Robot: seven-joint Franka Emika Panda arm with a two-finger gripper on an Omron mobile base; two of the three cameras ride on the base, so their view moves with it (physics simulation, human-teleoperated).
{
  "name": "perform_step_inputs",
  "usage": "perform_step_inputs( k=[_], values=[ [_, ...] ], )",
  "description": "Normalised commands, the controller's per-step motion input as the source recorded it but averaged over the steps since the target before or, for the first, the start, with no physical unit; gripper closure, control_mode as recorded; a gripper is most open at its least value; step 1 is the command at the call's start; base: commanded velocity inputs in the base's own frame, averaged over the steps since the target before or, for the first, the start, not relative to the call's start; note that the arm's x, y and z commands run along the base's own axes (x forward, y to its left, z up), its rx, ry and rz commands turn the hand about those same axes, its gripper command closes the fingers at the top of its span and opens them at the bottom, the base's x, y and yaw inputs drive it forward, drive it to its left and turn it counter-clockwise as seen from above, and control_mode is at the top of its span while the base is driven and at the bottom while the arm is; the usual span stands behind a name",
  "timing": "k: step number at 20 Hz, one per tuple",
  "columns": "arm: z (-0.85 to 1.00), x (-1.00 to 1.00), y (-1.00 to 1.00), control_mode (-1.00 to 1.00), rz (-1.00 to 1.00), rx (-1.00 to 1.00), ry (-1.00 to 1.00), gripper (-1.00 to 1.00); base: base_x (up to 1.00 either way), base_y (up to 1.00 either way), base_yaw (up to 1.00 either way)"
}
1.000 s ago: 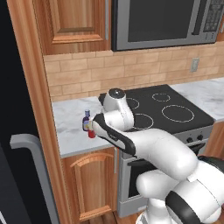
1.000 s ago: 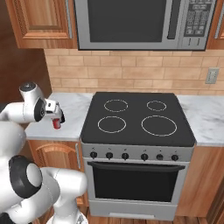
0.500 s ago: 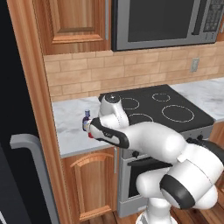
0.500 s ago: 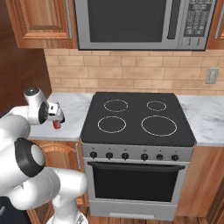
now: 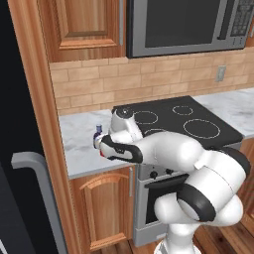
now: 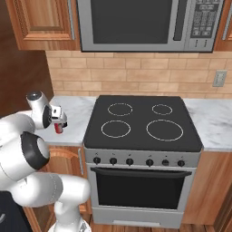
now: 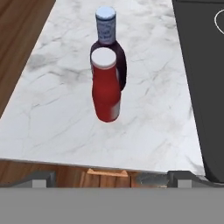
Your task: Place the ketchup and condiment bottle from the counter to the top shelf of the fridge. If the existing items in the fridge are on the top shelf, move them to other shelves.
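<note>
Hand view: tool [image 7: 107, 178] wide open, empty; ketchup [image 7: 106, 87] on the surface [image 7: 52, 118], condiment bottle [image 7: 106, 33] touching at 12 o'clock.

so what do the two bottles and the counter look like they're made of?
Ketchup bottle: probably plastic, glossy red with a matte white cap.
Condiment bottle: dark and shiny, glass or plastic, can't tell; pale cap, blue-white label.
Counter: polished marble-like stone, white with grey veining.
</note>
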Motion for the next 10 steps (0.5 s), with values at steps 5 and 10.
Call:
perform_step_inputs(
  k=[5,10],
  values=[
    [-0.01,0.23,0.14,-1.00,0.00,0.00,-0.04,-1.00,0.00,0.00,0.00],
    [-0.03,0.29,0.03,-1.00,0.00,0.00,-0.06,-1.00,0.00,0.00,0.00]
  ],
)
